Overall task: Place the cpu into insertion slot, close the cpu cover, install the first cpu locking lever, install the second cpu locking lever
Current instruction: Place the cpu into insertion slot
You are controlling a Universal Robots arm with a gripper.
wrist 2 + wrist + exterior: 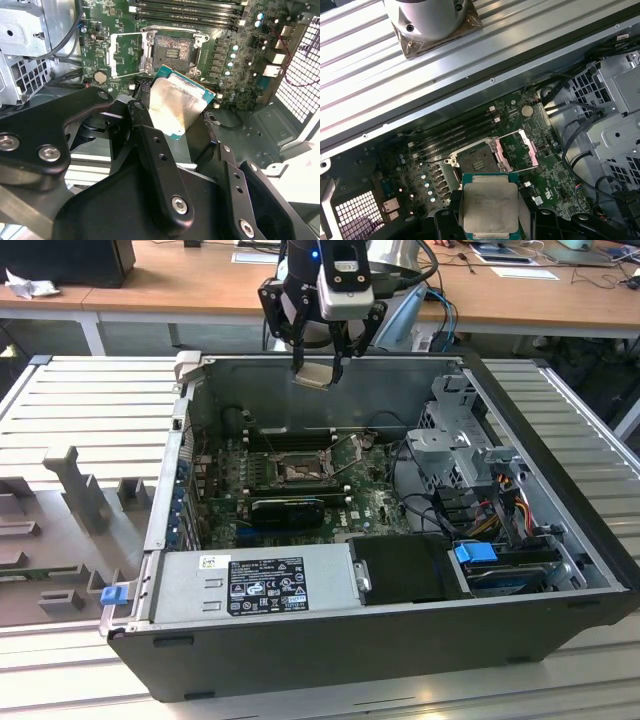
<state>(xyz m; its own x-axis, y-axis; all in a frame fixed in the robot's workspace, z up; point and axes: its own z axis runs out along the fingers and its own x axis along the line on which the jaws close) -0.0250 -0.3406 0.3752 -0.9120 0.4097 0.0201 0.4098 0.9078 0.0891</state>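
Note:
My gripper [318, 365] hangs above the back wall of the open computer case, shut on the cpu [313, 376], a flat pale metal square with a green edge. In the second wrist view the cpu [180, 102] [490, 205] sits tilted between the black fingers [145, 125], well above the board. The insertion slot [300, 472] [172, 50] [475, 162] lies bare on the green board, its dark contact field showing. The cpu cover [127, 55] [517, 150] is flipped open beside the slot, a silvery frame with a large cut-out.
Long black memory slots [290, 440] run along the slot's far side. A power supply [270, 585] fills the case's front, and a drive cage [460, 440] with cables stands at the exterior view's right. A grey fixture tray [60, 510] lies outside the case, at the exterior view's left.

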